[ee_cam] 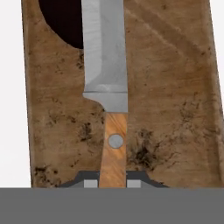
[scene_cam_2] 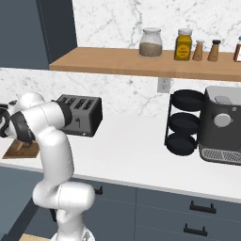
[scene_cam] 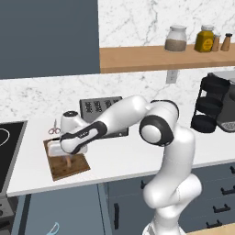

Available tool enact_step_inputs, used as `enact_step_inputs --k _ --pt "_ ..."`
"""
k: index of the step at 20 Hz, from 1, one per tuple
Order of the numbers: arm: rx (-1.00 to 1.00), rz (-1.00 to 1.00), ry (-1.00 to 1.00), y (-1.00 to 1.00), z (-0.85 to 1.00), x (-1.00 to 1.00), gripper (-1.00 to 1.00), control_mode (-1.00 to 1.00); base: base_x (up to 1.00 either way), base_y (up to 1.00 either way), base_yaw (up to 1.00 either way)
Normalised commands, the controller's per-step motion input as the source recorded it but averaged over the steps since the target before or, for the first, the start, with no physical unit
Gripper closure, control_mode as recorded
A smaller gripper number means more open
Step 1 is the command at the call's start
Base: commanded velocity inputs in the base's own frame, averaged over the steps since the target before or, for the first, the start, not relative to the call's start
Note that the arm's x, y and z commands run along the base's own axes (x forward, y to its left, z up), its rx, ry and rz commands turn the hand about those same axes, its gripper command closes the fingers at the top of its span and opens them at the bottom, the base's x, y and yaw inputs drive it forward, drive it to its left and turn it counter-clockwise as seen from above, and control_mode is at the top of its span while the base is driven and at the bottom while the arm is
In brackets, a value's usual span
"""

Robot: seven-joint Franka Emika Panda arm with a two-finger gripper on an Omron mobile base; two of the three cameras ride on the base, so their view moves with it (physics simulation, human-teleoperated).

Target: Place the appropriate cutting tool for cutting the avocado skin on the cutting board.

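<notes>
My gripper is shut on the brown wooden handle of the knife, whose silver-grey blade points away from the hand over the dark brown cutting board. The dark avocado lies on the board beside the blade's far part. From the left base, the hand hangs low over the cutting board near the counter's left front, with the knife poking down from it. I cannot tell whether the blade touches the wood. The right base view has the cutting board behind my arm.
A dark toaster stands behind the board, and small pink-handled scissors lie to its left. The stove borders the counter's left end. A black rack and a coffee machine stand at the right; jars line the shelf.
</notes>
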Motion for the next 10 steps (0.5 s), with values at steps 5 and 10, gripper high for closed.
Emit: enact_step_inputs --k 5,10 --pt "0.0 -0.03 0.0 0.03 -0.34 0.0 -1.0 -1.0 0.0 0.0 0.0" --pt "0.0 -0.04 0.0 0.03 -0.18 0.0 -1.0 -1.0 0.0 0.0 0.0"
